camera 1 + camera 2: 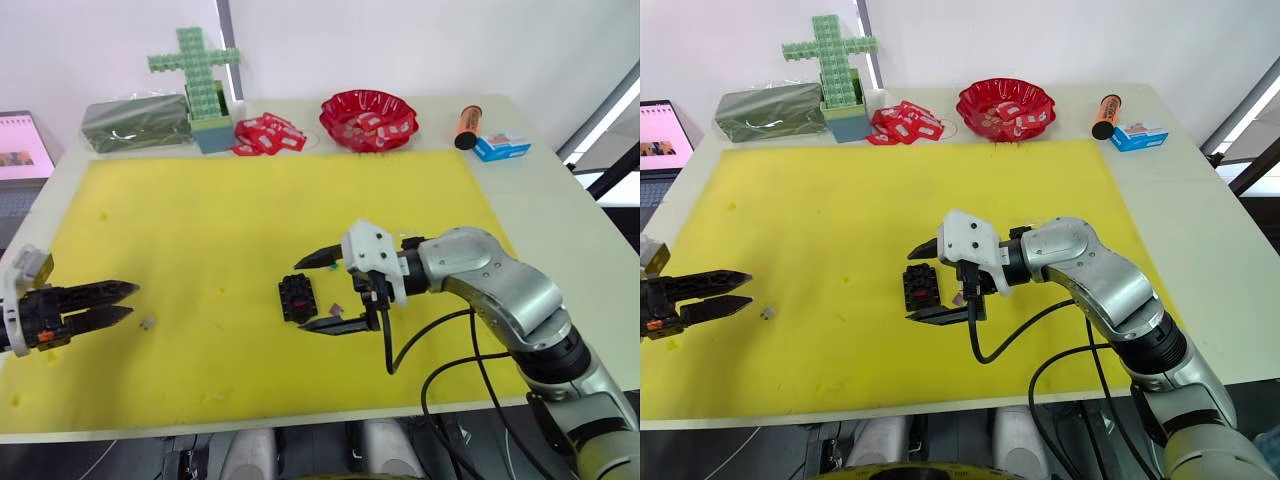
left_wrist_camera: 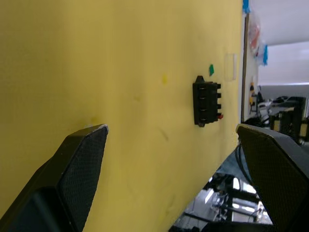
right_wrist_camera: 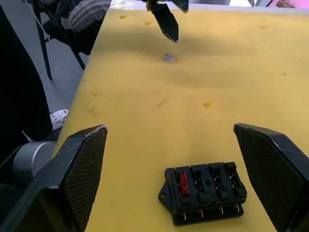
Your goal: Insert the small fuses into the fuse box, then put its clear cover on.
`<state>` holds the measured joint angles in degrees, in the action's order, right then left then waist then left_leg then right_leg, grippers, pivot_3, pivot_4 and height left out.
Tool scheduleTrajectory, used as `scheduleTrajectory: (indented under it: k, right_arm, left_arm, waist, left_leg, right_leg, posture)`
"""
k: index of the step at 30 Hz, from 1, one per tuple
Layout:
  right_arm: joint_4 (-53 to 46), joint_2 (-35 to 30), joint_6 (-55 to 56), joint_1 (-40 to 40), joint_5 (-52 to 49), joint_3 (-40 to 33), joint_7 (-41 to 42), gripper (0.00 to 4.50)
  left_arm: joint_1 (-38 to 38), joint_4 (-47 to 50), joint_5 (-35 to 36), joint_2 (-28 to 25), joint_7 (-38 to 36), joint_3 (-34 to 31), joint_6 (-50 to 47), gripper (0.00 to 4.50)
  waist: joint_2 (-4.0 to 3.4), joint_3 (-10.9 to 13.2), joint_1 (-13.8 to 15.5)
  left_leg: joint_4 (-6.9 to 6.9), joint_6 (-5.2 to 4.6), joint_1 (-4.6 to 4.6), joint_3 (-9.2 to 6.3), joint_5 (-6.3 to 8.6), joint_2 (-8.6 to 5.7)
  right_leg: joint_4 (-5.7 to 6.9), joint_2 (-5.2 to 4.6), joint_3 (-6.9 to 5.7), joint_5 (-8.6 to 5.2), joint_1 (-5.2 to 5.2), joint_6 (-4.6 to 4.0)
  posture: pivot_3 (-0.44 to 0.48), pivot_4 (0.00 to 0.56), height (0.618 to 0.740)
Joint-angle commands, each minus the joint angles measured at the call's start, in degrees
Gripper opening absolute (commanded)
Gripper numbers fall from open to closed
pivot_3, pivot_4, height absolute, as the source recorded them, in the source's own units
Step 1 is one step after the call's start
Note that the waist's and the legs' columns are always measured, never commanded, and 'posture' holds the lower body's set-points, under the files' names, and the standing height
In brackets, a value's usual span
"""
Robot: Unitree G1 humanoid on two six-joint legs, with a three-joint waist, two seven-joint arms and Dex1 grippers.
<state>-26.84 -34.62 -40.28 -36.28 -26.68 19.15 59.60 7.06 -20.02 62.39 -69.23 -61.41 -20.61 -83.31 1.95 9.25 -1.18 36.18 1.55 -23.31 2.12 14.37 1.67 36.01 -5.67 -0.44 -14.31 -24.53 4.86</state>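
Observation:
The black fuse box lies on the yellow mat, near its front middle. A red fuse sits in one end slot. My right gripper is open, with one finger on each side of the box and not touching it. A purple fuse lies on the mat just right of the box. A green fuse and the faint clear cover lie beyond the box in the left wrist view. My left gripper is open and empty at the mat's left edge. The pale grey fuse lies just by its fingertips.
Along the table's back edge stand a green brick cross, a green bag, red-and-white packets, a red bowl holding more packets, an orange cylinder and a blue box. A laptop sits at far left.

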Motion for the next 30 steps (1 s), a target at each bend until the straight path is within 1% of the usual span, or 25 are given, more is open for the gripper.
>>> scheduleTrajectory:
  k: [1, 3, 9, 13, 24, 30]
  right_arm:
    - [-1.6, -0.2, 0.7, -0.6, -0.8, -1.5, 0.3, 4.50]
    - [-1.8, -0.5, 0.5, -0.5, -0.9, -1.6, 0.3, 4.50]
    - [-2.9, -1.3, -0.8, -0.1, -1.7, -2.3, 0.1, 4.50]
    - [-2.9, -1.6, -1.0, -0.3, -2.0, -2.3, 0.0, 4.50]
    - [-2.8, -1.7, -1.5, -0.8, -2.5, -2.2, -0.5, 4.50]
    - [-2.6, -1.7, -1.6, -1.2, -2.4, -2.1, -0.6, 4.50]
  left_arm:
    - [2.4, -2.1, -5.6, -1.7, -7.1, 5.7, 4.9, 4.47]
    - [3.3, -3.0, -8.2, -2.0, -10.2, 8.7, 6.9, 4.47]
    - [6.2, -5.3, -13.0, -1.5, -15.7, 13.5, 8.6, 4.47]
    - [6.7, -4.8, -14.4, -0.7, -17.7, 14.7, 8.3, 4.47]
    - [7.8, -3.5, -16.4, 2.4, -17.0, 14.7, 7.8, 4.47]
    - [7.8, -5.0, -19.8, 3.4, -14.4, 14.9, 11.2, 4.47]
  waist:
    - [0.00, 0.0, 0.1]
    - [0.01, 0.0, 0.1]
    - [0.01, 0.0, 0.3]
    - [0.02, 0.0, 0.3]
    - [0.03, 0.0, 0.6]
    - [0.01, 0.0, 0.6]
  left_leg:
    - [0.00, 0.00, -0.02, 0.02, 0.00, 0.00]
    - [0.03, -0.01, -0.04, 0.05, -0.01, 0.00]
    - [0.13, -0.06, -0.04, 0.14, -0.03, 0.05]
    - [0.24, -0.07, -0.04, 0.27, -0.03, 0.08]
    - [0.46, -0.12, -0.04, 0.47, 0.00, 0.14]
    - [0.63, -0.17, -0.03, 0.45, 0.03, 0.15]
  right_leg:
    - [-0.01, 0.01, -0.01, 0.00, -0.02, 0.00]
    - [-0.01, 0.03, -0.04, 0.00, -0.02, 0.00]
    - [0.04, 0.18, -0.13, 0.01, 0.01, 0.01]
    - [0.07, 0.50, -0.13, 0.02, 0.05, 0.03]
    - [0.12, 0.67, -0.13, 0.05, 0.14, 0.11]
    - [0.15, 0.67, -0.13, 0.03, 0.22, 0.08]
  posture:
    - [0.000, 0.150, 0.740]
    - [0.000, 0.150, 0.740]
    - [0.000, 0.150, 0.740]
    - [0.000, 0.150, 0.740]
    - [0.000, 0.150, 0.740]
    - [0.000, 0.150, 0.740]
